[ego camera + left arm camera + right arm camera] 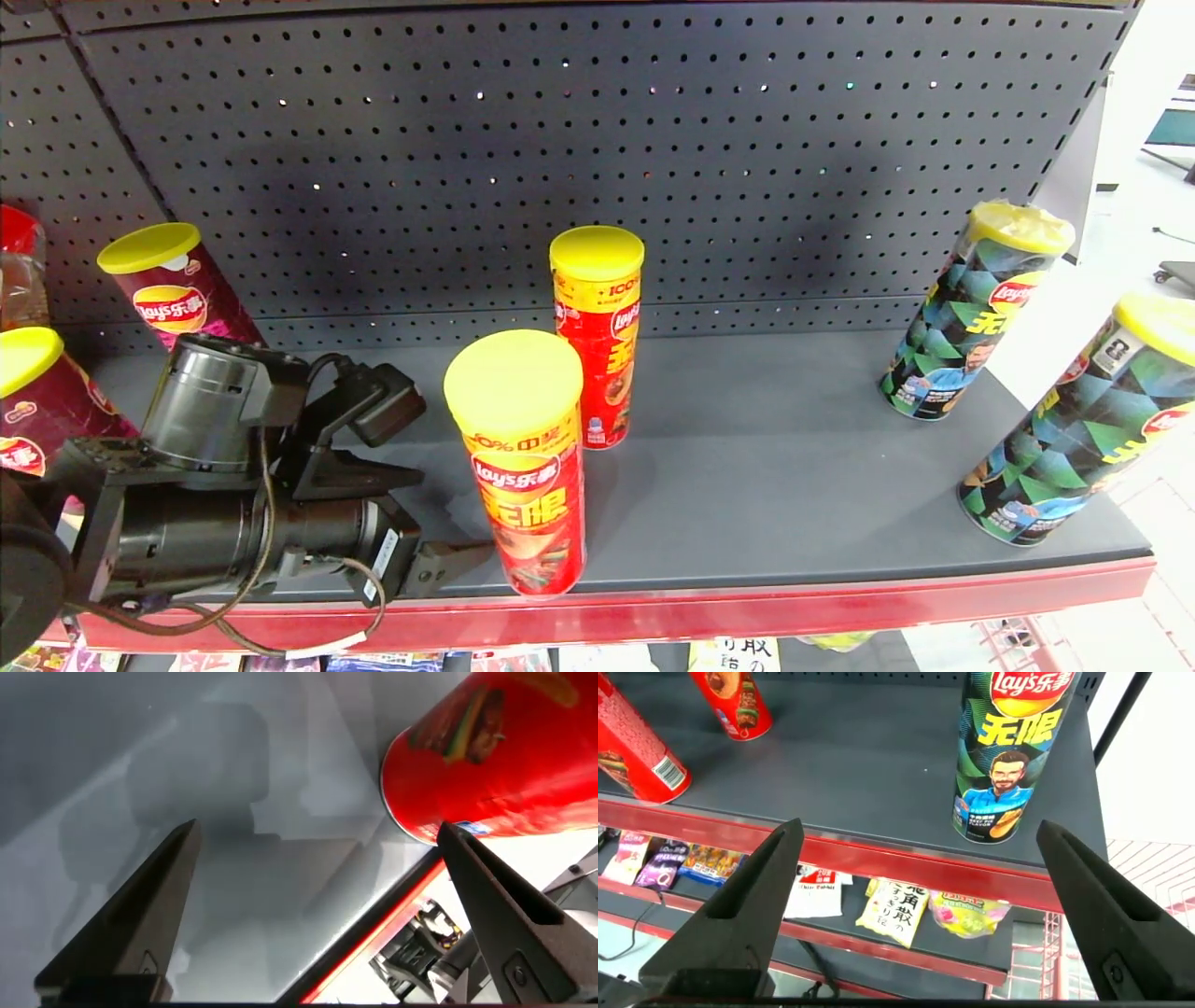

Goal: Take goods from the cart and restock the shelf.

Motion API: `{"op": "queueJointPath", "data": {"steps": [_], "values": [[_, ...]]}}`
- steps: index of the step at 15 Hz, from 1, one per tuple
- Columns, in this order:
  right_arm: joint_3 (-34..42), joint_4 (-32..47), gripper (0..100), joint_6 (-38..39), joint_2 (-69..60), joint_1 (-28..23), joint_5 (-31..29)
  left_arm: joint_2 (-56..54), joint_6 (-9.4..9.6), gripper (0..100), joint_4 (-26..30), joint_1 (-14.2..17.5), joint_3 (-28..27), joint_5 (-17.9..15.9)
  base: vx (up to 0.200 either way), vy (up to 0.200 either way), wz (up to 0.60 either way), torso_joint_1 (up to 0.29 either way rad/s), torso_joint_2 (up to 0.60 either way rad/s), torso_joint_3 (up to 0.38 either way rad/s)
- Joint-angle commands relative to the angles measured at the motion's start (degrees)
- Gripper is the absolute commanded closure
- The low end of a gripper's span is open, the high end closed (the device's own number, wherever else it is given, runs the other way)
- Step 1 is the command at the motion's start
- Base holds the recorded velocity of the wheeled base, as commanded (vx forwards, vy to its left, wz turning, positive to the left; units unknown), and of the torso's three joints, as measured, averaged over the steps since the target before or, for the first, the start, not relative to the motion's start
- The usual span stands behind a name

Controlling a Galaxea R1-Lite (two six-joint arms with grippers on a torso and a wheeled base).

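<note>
I logged one red cylindrical chip can (527,467), yellow lid on, upright at the front edge of the grey metal shelf (794,467), just beside my left gripper (318,826), whose jaws were wide and empty. The jaws of my right gripper (920,826) were likewise spread, holding nothing.

Widest open stretch of shelf deck (775,467) lies between the front red can (527,467) and rear red can (599,336) at centre and the 2 dark-patterned cans, rear (971,313) and front (1083,429), at the right end. Left of centre is crowded: 2 maroon cans, rear (177,289) and front (37,401), plus the left gripper (318,826), jaws spread, just beside the front red can's base. The perforated back panel (560,168) closes the rear.
</note>
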Motion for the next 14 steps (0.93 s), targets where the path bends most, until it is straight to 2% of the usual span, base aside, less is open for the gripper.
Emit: {"op": "queueJointPath", "data": {"steps": [1,14], "values": [[-0.06,-0.01,0,-0.03,0.27,0.03,0.0,0.72,0.06,0,-0.1,-0.19,-0.25,-0.01,0.0,0.0,0.0,0.0,0.0,0.0],[0.11,0.17,0,-0.03,0.18,0.03,0.0,3.18,-0.03,0,-1.69,-1.94,-2.45,-0.01,0.0,0.0,0.0,0.0,0.0,0.0]]}}
